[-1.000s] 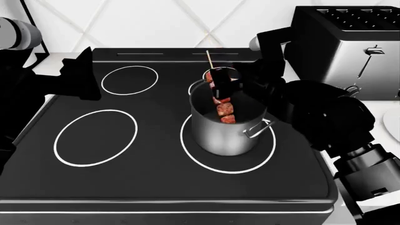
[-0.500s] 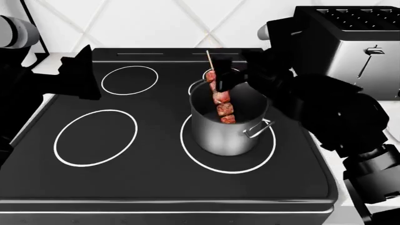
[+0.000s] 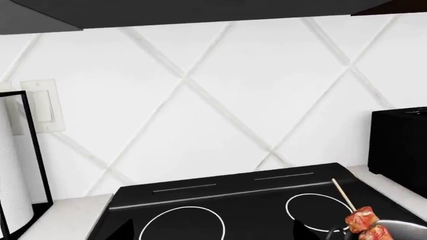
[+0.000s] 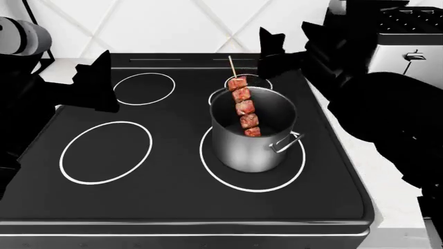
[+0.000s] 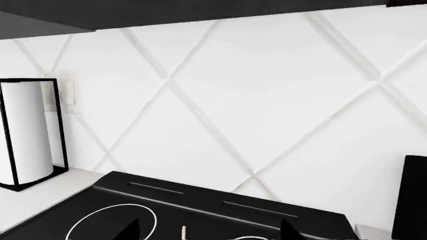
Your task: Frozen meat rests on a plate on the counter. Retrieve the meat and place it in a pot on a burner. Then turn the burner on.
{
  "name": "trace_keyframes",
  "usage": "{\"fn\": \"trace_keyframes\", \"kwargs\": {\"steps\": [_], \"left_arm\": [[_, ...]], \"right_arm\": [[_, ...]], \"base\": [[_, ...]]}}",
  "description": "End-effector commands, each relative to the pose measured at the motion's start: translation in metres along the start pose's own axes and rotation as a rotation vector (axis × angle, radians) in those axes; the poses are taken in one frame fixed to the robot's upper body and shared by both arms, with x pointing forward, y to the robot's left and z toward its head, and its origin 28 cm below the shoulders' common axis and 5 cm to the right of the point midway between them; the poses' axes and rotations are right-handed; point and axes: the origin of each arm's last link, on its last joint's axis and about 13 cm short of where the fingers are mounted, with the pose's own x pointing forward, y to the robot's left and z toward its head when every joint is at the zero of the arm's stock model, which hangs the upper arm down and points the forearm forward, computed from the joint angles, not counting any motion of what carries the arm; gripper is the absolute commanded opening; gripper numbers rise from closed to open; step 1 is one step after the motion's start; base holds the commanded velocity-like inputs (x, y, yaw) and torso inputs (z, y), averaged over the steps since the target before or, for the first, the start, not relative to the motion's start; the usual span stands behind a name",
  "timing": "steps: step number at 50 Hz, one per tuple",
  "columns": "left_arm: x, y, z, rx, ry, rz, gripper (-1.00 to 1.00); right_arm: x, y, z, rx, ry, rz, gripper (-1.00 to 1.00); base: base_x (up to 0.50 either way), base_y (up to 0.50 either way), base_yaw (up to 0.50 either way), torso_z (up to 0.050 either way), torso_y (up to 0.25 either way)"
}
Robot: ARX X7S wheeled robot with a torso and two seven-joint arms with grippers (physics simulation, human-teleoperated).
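Note:
The meat (image 4: pixel 242 108), a skewer of reddish chunks, leans inside the steel pot (image 4: pixel 252 142), its pale stick poking above the rim. The pot stands on the front right burner (image 4: pixel 227 180) of the black cooktop. My right gripper (image 4: pixel 275 51) hovers open behind and above the pot, holding nothing; in the right wrist view its gripper (image 5: pixel 208 233) frames the skewer tip (image 5: pixel 183 232). My left gripper (image 4: pixel 97 78) hangs open over the cooktop's left side, and shows spread (image 3: pixel 210 235) in the left wrist view, where the meat (image 3: pixel 363 222) also shows. The plate is out of view.
A chrome toaster (image 4: pixel 408 52) stands on the counter (image 4: pixel 360 155) right of the stove. A paper towel holder (image 5: pixel 27 132) sits at the back left. Three other burner rings mark the glass, such as the front left one (image 4: pixel 105 152). Tiled wall runs behind.
My right gripper has let go of the meat, opened, and drawn up and back toward the toaster. The skewer stays leaning in the pot. The left arm barely moved.

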Motion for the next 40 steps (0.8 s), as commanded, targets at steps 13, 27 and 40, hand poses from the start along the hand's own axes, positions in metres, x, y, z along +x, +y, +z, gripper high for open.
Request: {"fn": "trace_keyframes", "kwargs": {"steps": [13, 27, 40], "left_arm": [[-0.0011, -0.0020, 0.0009, 0.007, -0.004, -0.012, 1.00], [-0.0013, -0.0021, 0.0007, 0.014, -0.004, -0.010, 1.00], [0.0014, -0.0023, -0.0014, 0.017, 0.003, -0.009, 1.00]], "right_arm": [[-0.0164, -0.0001, 0.0149, -0.030, -0.067, -0.094, 1.00], [-0.0152, -0.0003, 0.0127, -0.027, -0.066, -0.089, 1.00], [-0.0142, -0.0024, 0.0102, -0.023, -0.067, -0.093, 1.00]], "base": [[-0.31, 0.05, 0.00, 0.000, 0.000], [-0.42, 0.08, 0.00, 0.000, 0.000], [-0.41, 0.04, 0.00, 0.000, 0.000]]}}
